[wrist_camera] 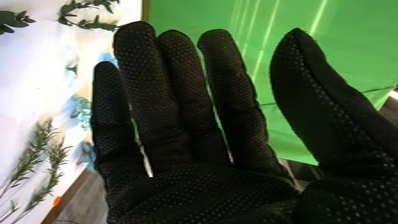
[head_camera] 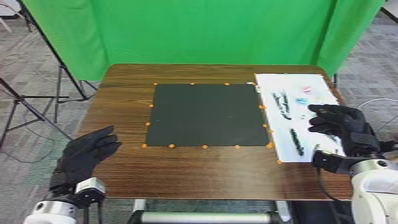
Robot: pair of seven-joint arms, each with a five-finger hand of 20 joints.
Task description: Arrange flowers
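Over the right part of the white sheet (head_camera: 282, 132), my right hand (head_camera: 335, 122) is held in the head view, its fingers relaxed and holding nothing. Dark green sprigs (head_camera: 282, 105) lie on the sheet, with another sprig (head_camera: 297, 142) nearer the front and small pink (head_camera: 306, 90) and pale blue (head_camera: 302, 101) flowers. In the right wrist view the same hand (wrist_camera: 200, 185) has straight fingers, beside leafy sprigs (wrist_camera: 40, 155) and pale blue flowers (wrist_camera: 82, 110). My left hand (head_camera: 84, 152) is open at the table's left front.
A black square mat (head_camera: 206, 115) edged with orange dots lies mid-table on the brown wooden table (head_camera: 120, 105). Behind the table hangs a green backdrop (head_camera: 213, 35). Black stand legs (head_camera: 62, 100) are on the floor at the left.
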